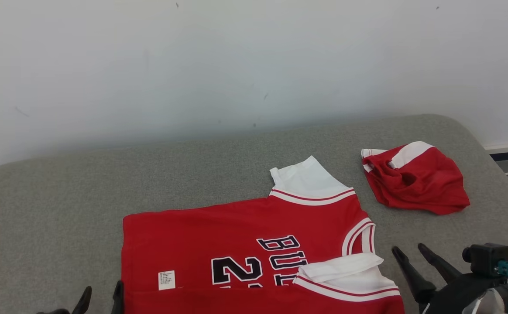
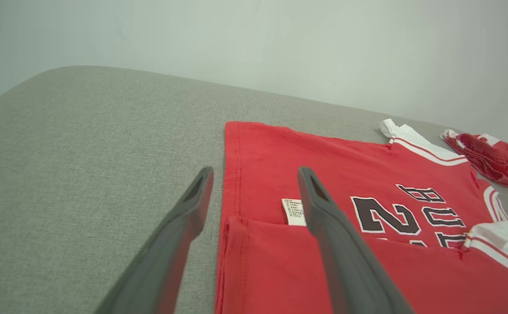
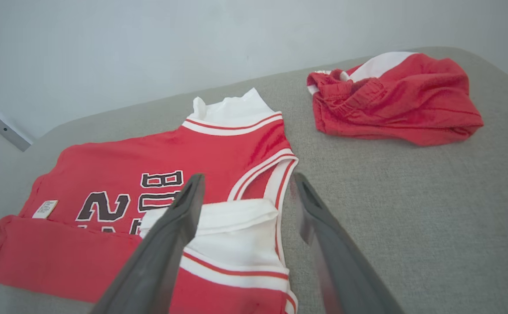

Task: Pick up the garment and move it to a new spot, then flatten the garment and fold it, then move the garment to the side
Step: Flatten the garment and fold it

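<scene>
Gaping wide, empty: left claw [image 2: 255,171], right claw [image 3: 248,175].

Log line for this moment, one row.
red jersey: near edge folded over | left gripper: open, empty | right gripper: open, empty | red shorts: crumpled, far right

Plain room: grey padded table [image 1: 62,196], white wall [image 1: 236,65].

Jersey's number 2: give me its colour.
The number 2 is black with a white outline on the red jersey; left wrist view shows it best.
</scene>
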Motion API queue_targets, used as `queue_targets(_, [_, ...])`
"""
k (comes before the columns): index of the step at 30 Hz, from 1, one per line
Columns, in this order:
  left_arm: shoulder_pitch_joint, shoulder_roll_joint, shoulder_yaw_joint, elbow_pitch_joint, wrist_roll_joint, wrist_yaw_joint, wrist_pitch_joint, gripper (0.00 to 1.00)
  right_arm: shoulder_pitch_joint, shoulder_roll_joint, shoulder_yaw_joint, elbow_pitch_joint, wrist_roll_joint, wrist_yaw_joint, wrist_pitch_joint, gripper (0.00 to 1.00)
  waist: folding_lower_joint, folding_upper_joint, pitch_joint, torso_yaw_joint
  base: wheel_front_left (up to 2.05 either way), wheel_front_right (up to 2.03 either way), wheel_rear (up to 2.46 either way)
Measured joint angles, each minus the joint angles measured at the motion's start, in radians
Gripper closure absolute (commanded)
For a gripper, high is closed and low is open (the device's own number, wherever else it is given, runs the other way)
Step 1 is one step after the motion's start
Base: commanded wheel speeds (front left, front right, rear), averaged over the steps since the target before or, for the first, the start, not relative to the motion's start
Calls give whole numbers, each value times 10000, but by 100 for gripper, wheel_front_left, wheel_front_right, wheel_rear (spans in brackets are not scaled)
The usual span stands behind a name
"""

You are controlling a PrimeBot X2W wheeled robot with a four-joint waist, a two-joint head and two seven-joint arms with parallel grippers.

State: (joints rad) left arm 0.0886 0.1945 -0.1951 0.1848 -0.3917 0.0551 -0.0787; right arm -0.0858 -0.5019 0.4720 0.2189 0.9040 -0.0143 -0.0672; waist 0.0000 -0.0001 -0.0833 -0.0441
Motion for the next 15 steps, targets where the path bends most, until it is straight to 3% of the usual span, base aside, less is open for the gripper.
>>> queue_targets(10, [133,-12,184,-562,236,286,-489,0,-16,92,-437,-665,-627,-487,-1417,0,0,0,30,-118,0,0,0])
queue_targets(15, [479,-75,316,-863,236,387,-694,0,163,79,-844,-721,-834,-698,-1632,0,0,0,76,-209,0,0,0])
